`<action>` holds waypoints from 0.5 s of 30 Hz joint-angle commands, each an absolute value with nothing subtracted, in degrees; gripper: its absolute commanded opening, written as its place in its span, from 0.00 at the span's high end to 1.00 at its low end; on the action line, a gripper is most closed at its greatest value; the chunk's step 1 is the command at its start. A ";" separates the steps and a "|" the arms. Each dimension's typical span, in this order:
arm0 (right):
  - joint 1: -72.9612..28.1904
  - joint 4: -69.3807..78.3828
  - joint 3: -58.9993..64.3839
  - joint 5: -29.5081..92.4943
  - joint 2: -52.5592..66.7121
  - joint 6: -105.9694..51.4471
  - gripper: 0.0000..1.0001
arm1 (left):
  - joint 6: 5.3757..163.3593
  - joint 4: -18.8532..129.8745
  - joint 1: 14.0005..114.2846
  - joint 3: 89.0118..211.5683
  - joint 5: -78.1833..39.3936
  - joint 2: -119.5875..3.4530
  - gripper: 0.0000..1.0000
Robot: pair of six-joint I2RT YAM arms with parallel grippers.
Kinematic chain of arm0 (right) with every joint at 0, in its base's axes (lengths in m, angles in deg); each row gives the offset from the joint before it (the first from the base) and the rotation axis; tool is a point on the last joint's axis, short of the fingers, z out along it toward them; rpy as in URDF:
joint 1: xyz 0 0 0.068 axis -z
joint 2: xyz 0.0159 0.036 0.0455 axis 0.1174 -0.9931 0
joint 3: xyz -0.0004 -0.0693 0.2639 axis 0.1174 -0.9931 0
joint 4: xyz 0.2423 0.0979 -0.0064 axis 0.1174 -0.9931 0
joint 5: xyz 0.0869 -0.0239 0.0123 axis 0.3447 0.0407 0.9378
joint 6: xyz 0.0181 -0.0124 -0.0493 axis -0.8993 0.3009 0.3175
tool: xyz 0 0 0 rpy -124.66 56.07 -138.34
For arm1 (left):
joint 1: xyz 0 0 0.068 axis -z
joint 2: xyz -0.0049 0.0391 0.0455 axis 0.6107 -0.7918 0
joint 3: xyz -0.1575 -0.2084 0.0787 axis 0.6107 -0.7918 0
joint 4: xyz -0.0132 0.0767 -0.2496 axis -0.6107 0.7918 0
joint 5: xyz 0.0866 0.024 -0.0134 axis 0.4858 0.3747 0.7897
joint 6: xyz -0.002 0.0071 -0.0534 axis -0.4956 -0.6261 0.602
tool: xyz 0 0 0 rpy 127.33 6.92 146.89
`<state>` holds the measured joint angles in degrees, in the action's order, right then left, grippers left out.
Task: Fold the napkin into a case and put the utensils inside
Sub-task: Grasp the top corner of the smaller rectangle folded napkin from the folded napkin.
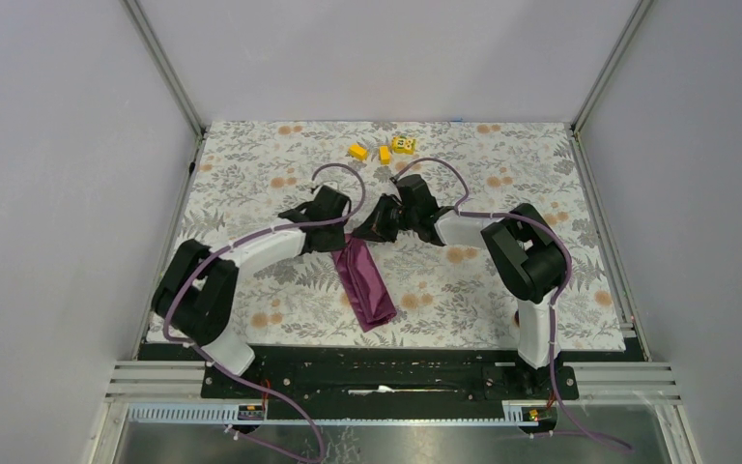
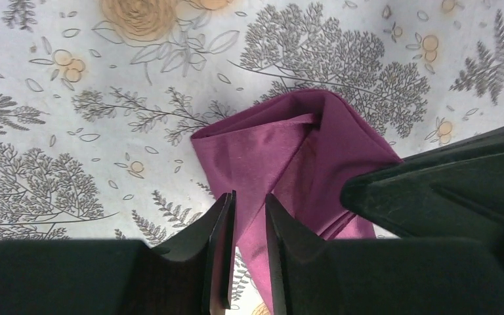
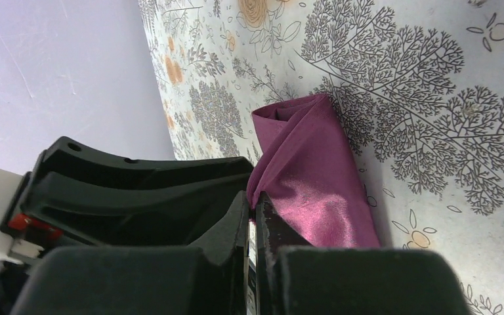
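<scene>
Jaws on left gripper [image 2: 249,216] narrowly apart, straddling napkin [image 1: 367,280] edge; on right gripper [image 3: 254,203] clamped onto corner. Folded narrow, mid tablecloth [image 1: 502,184], far end between both grippers. Close left fully before lifting; part layers gently, avoid unfolding.

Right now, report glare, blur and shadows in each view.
Top external: even light, sharp, only faint shadows on the tablecloth. Left wrist: napkin in focus, left gripper dark and soft-edged. Right wrist: bright sheen on the napkin beside the right gripper, which is blurred close to the lens.
</scene>
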<state>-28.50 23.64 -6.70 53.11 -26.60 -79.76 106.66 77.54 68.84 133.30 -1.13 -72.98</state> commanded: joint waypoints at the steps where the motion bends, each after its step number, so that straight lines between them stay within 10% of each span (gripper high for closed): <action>1: -29.19 26.10 -6.87 54.76 -27.21 -80.55 1.00 | 103.75 81.34 71.74 138.83 6.54 -76.20 0.72; 15: -29.16 26.36 -7.08 55.02 -27.32 -80.95 1.00 | 102.75 81.52 74.31 140.83 8.87 -81.18 0.66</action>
<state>-28.50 23.88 -7.03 53.52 -27.21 -80.35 103.81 81.91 73.96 138.54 7.11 -80.57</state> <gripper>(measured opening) 0.044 0.339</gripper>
